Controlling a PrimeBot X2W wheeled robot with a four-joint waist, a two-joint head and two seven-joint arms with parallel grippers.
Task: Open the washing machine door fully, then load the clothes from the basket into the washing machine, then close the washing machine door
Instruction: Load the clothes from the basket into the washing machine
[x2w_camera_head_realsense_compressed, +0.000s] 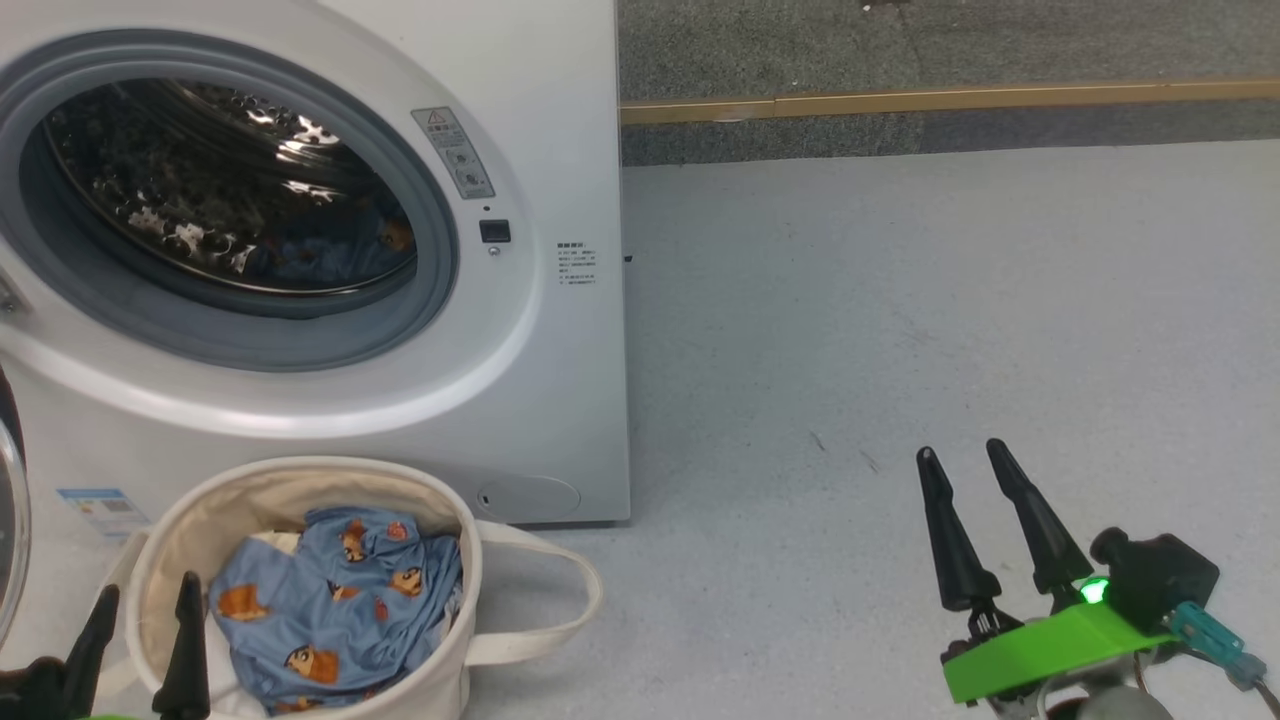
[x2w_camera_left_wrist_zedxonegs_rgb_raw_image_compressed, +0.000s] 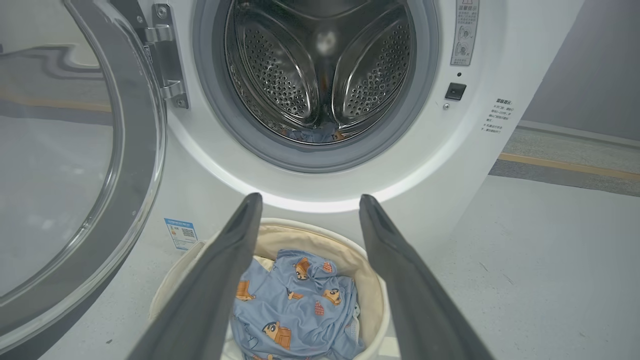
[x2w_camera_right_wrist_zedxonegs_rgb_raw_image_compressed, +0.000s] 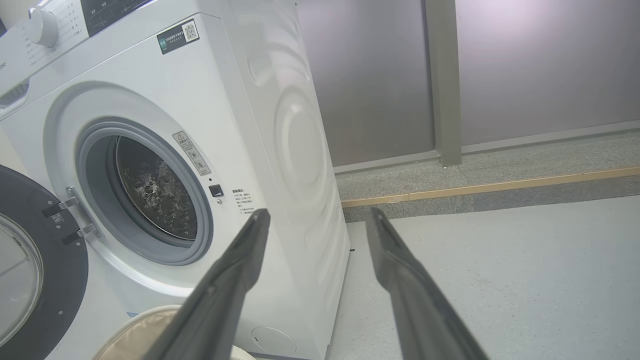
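Observation:
The white washing machine stands with its door swung wide to the left, black rim and glass showing. A blue printed garment lies low in the steel drum. In front sits the cream basket holding more light blue clothes with orange-brown cartoon prints. My left gripper hovers open at the basket's near left rim, and in the left wrist view its fingers frame the clothes. My right gripper is open over bare floor, well right of the machine.
Pale grey floor stretches to the right of the machine. A wooden strip edges a darker carpeted band at the back. Grey wall panels rise behind it. The basket's loop handle lies out to the right.

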